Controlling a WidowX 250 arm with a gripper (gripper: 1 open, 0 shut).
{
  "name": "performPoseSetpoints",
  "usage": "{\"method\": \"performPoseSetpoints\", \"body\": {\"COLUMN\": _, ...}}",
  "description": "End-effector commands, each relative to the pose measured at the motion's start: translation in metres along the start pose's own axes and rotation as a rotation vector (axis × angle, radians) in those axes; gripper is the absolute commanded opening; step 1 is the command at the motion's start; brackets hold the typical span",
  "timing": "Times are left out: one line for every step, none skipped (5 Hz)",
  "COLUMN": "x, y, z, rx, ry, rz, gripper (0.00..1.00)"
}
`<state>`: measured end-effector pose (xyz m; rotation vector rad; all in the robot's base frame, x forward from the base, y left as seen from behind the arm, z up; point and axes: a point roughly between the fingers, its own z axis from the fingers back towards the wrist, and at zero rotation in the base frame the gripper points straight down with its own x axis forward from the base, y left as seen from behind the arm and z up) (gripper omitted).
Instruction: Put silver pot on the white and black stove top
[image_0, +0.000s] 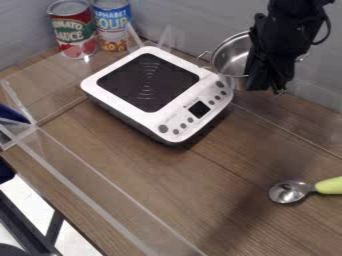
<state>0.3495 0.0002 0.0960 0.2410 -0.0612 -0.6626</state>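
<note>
The silver pot (230, 58) hangs tilted in the air at the stove's right rear corner, its open side turned left. My black gripper (262, 72) comes down from the top right and is shut on the pot's right rim. The white and black stove top (147, 82) sits left of centre on the wooden table, its black glass bare, its button panel facing front right. The pot's lower edge is just above the stove's right corner.
Two cans (91, 28) stand at the back left behind the stove. A metal spoon with a yellow-green handle (297, 189) lies at the right front. A clear plastic barrier (80, 170) runs along the table's front left. A blue object (11, 132) sits at the left edge.
</note>
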Motion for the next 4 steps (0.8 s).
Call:
{"method": "performPoseSetpoints", "body": {"x": 0.000, "y": 0.014, "z": 0.019, "rx": 0.041, "ry": -0.043, "rz": 0.026, "gripper": 0.00}}
{"method": "performPoseSetpoints", "body": {"x": -0.002, "y": 0.010, "z": 0.020, "rx": 0.035, "ry": -0.045, "rz": 0.026, "gripper": 0.00}}
{"method": "performPoseSetpoints", "body": {"x": -0.003, "y": 0.006, "z": 0.021, "rx": 0.029, "ry": -0.047, "rz": 0.024, "gripper": 0.00}}
{"method": "performPoseSetpoints", "body": {"x": -0.004, "y": 0.003, "z": 0.021, "rx": 0.024, "ry": -0.050, "rz": 0.022, "gripper": 0.00}}
